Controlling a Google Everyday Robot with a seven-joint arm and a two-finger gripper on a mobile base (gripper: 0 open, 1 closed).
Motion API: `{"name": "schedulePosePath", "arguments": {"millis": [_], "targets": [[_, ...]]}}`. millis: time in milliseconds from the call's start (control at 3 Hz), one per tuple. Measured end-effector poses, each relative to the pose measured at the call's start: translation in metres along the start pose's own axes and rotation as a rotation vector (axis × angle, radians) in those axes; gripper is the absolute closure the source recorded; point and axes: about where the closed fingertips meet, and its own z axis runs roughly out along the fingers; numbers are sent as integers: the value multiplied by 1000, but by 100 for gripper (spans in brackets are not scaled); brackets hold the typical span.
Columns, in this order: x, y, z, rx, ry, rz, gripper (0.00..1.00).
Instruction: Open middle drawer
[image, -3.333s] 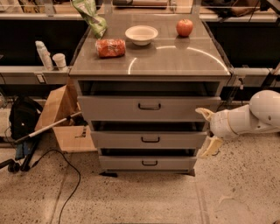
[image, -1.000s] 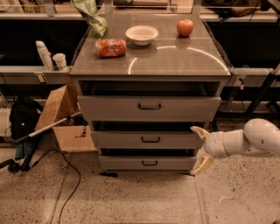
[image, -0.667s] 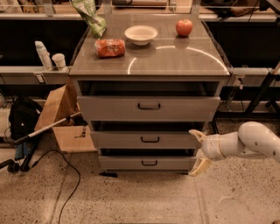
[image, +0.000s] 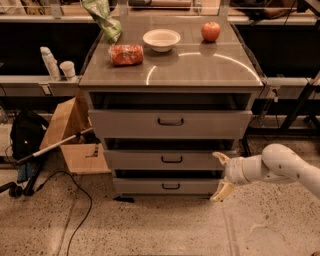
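Arm (image: 282, 166) extended low, near horizontal; gripper (image: 221, 175) fingers apparently spread apart.

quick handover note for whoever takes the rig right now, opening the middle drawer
Gripper: jaws spread apart, holding nothing, low by the right end of the drawer fronts, about level with the gap between the middle drawer and the bottom drawer.
Middle drawer: looks shut; its dark handle sits at the centre, well left of the gripper.
Done: nothing on the drawer itself; handle not yet touched.
Left: bring the gripper left to the handle, grip it, pull the drawer out.
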Motion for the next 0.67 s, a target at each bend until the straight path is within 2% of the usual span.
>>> {"name": "schedulePosePath", "arguments": {"millis": [333,667], "targets": [[23,-52,39,1,-11,6,0],[24,-52,39,1,-11,7,0]]}}
